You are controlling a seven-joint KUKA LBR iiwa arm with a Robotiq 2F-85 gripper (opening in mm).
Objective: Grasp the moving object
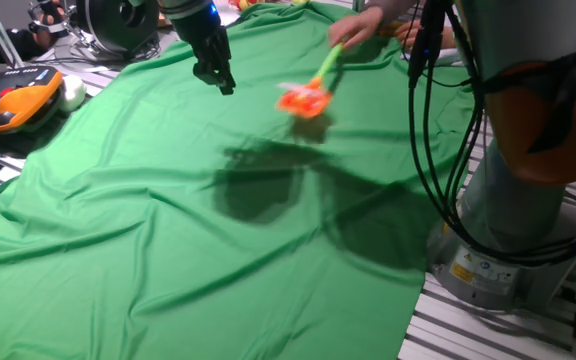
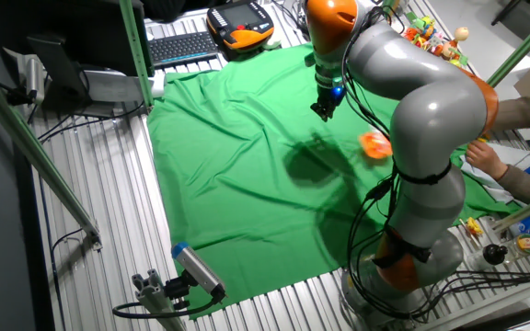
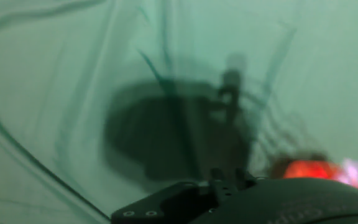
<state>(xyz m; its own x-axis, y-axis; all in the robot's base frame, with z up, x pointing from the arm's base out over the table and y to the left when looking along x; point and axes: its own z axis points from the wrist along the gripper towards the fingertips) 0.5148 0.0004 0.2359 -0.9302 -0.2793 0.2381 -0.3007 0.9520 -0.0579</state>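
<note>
Gripper [image 1: 220, 80]: hanging in the air near the top of one fixed view, left of the middle, with its dark fingers pointing down at the cloth; in the other fixed view [image 2: 324, 110] it is sitting near the top, right of the middle
Jaws: looking close together with nothing between them, but they are small and blurry, so I cannot tell for sure how they are standing
Moving object [image 1: 302, 99]: a little red-orange thing with a small white bit, blurry, showing right of the gripper and apart from it in one fixed view; in the other fixed view [image 2: 374, 144] it is lying to the lower right of the gripper, partly behind the arm; in the hand view [image 3: 309, 169] it is glowing red with a pale bit at the lower right edge
Green stick [image 1: 328, 68]: running up and to the right from the moving object toward a hand
Person's hand [image 1: 352, 28]: holding the top end of the green stick at the top of one fixed view
Green cloth [image 1: 168, 250]: covering the table, wrinkled, with a dark shadow in the middle
Robot arm [image 2: 421, 110]: grey and orange, bending over the right side of the cloth in the other fixed view
</note>
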